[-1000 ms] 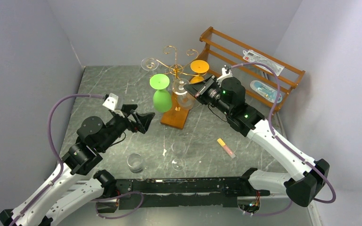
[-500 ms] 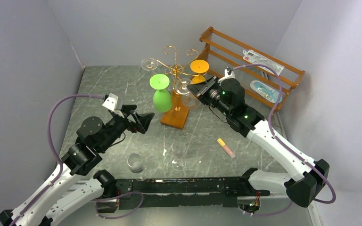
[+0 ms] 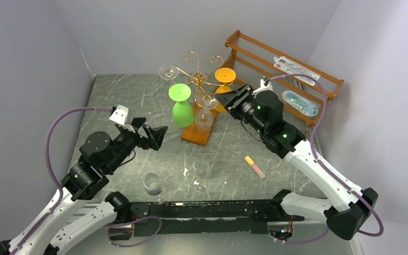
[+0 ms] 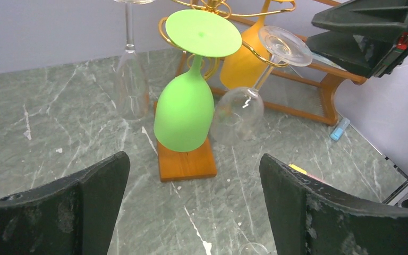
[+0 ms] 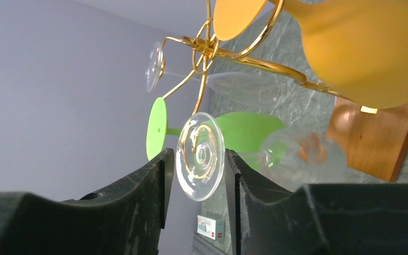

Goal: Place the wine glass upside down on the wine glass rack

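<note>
- right wrist view: the right gripper (image 5: 197,159) has its jaws spread to either side of the round foot of the clear stemmed wine glass (image 5: 297,155); nothing is pinched.
- top external view: that glass hangs bowl-down from the 5 o'clock curl of the gold wire wine glass rack (image 3: 198,79) on its square orange-brown wooden base, at 12 o'clock on the grey veined table (image 3: 138,101). the gripper sits at 3 o'clock of the foot, near but apart.
- left wrist view: the glass hangs tilted, its bowl swung toward the matte green wine glass (image 4: 183,111) at its 9 o'clock; cannot tell if they touch. the matte orange wine glass (image 4: 239,66) hangs behind.
- left gripper (image 3: 154,135): jaws wide, empty, at 8 o'clock of the rack, well apart.
- judgement: the hang looks made; the step in hand is letting go and backing off.
- to do it well: draw back straight along the fingers toward 4 o'clock, with no lift or sideways sweep, or a finger may catch the foot rim and tip it off the curl.
- go slow: a tilted glass may swing.
</note>
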Motion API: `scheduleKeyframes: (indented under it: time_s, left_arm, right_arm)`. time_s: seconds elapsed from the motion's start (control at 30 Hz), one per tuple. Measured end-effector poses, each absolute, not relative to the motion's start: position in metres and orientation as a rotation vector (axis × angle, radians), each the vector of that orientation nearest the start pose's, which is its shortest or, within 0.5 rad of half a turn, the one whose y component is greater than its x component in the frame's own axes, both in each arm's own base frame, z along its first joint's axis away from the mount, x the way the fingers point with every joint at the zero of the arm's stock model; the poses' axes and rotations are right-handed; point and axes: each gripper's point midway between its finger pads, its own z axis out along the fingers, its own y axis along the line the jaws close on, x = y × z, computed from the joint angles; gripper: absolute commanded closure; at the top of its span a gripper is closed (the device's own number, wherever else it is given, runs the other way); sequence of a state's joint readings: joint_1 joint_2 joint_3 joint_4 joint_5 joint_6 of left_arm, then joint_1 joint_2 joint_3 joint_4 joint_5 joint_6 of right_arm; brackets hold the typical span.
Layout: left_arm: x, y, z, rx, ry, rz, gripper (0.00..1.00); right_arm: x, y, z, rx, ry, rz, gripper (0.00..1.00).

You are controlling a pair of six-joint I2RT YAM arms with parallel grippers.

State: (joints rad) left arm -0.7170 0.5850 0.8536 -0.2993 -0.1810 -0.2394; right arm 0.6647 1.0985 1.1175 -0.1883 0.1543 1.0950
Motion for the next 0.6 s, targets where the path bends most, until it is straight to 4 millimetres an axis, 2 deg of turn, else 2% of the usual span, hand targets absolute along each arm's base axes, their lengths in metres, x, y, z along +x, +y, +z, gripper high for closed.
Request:
scheduleKeyframes:
  time_s: [0.17, 0.27, 0.47, 0.6]
  left_arm:
    - [0.213, -0.156, 0.334, 0.262, 1.643, -0.576, 0.04]
    - [0.212, -0.155, 0.333, 0.275, 1.671, -0.562, 0.03]
    - [0.207, -0.156, 0.327, 0.33, 1.71, -0.552, 0.03]
    - [0.204, -0.164, 0.324, 0.38, 1.731, -0.573, 0.09]
  right_arm:
    - [0.29, 0.234, 0.368, 0.498, 1.758, 1.122, 0.41]
    - [0.278, 0.222, 0.367, 0.457, 1.737, 1.103, 0.37]
    - [0.262, 0.208, 0.338, 0.337, 1.798, 0.991, 0.34]
    - [0.25, 0.2, 0.309, 0.255, 1.872, 0.909, 0.33]
